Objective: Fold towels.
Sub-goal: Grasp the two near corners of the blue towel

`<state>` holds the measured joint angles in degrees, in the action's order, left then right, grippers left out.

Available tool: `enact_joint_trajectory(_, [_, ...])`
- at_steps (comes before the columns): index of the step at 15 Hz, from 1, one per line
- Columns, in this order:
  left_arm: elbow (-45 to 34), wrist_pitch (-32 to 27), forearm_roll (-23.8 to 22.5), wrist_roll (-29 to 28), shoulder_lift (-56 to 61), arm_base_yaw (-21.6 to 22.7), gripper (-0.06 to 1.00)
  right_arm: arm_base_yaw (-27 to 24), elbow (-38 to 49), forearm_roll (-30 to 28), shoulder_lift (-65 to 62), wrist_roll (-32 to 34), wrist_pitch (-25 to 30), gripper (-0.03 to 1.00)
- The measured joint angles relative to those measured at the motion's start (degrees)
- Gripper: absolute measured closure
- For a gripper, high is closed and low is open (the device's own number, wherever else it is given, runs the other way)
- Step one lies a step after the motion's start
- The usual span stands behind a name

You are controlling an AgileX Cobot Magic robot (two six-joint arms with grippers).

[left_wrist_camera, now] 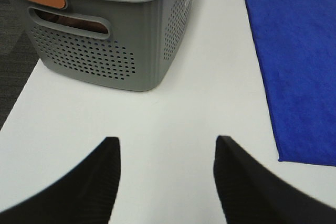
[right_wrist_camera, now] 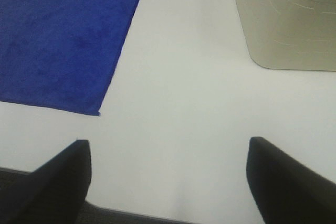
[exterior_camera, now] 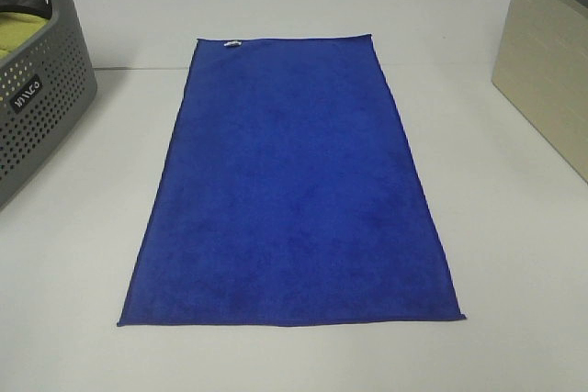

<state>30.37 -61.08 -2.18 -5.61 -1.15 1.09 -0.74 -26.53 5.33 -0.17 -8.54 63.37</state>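
White table (exterior_camera: 73,273) beneath left pincer (left_wrist_camera: 167,141) and right pincer (right_wrist_camera: 168,141), both agape, towel (exterior_camera: 289,190) untouched

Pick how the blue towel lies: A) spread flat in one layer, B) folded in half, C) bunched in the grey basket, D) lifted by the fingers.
A: the blue towel lies fully open on the table, all four corners out and its white tag at the far short edge.

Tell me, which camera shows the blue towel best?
The exterior high view: the whole blue towel lies flat there, all four corners and its white tag visible. The left wrist view shows only one long edge, one corner and the tag; the right wrist view shows only one corner.
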Motion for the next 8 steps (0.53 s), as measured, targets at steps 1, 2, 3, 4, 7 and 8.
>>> enact_joint_trajectory(1, [0.4,2.58,0.69,-0.4,-1.6,0.0,0.42,0.0,-0.34,0.0,0.23,0.0,-0.92,0.18])
enact_joint_trajectory(2, [0.4,6.82,2.18,-1.32,-3.32,0.0,0.42,0.0,-1.09,0.11,1.55,0.29,-2.69,0.19])
enact_joint_trajectory(3, [0.17,11.17,4.24,-2.18,-5.61,0.0,0.42,0.0,-1.49,0.11,3.55,1.26,-5.21,0.2])
enact_joint_trajectory(4, [-0.57,15.81,6.7,-2.46,-8.37,0.0,0.42,0.0,-1.55,0.06,6.3,2.06,-7.39,0.21])
enact_joint_trajectory(7, [-1.83,22.57,18.05,-0.23,-21.2,0.0,0.42,0.0,-1.66,0.0,17.42,3.21,-13.01,0.21])
enact_joint_trajectory(8, [-1.83,22.75,19.94,1.26,-23.78,0.0,0.42,0.0,-1.89,0.0,22.17,3.21,-13.52,0.22])
